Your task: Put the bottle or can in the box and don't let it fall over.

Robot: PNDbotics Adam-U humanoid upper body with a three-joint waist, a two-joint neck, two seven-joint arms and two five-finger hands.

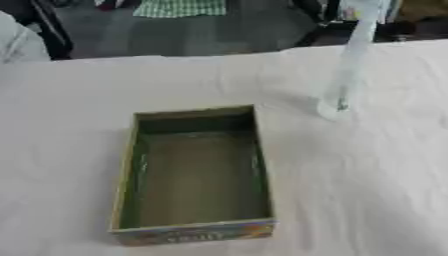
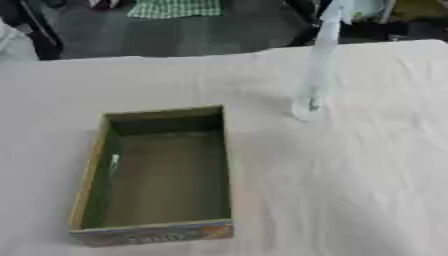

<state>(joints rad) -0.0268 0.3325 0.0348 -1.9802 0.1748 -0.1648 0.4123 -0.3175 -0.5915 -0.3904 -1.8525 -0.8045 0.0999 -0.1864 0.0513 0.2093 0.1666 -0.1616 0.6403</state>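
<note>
Neither your left hand nor your right hand is showing in either eye view, so you cannot tell whether they are released, clenched or grasping anything. Nearest to you, an open rectangular box [image 1: 194, 231] is sitting on the counter [image 1: 367, 190], which is covered in a white, slightly wrinkled cloth. The box is lying lengthwise, with one short end facing you and the other pointing away. Its short near wall is showing a colourful printed band, its inner walls are looking green, and its floor is showing as bare dull brown. In the right eye view a small pale glint [image 2: 114, 162] is showing on the left inner wall, too small to identify. Beyond the box's far right corner, and apart from it, a tall narrow pale shape [image 1: 352, 65] is standing on the counter. It is bluish white, looking translucent, and is rising from a small rounded base [image 1: 332, 108] on the cloth up past the top edge of the view, leaning slightly to the right. You cannot tell whether this is the bottle. Past the far edge of the counter, a dark floor is showing, with a green checked cloth [image 1: 179, 7] at the top.
</note>
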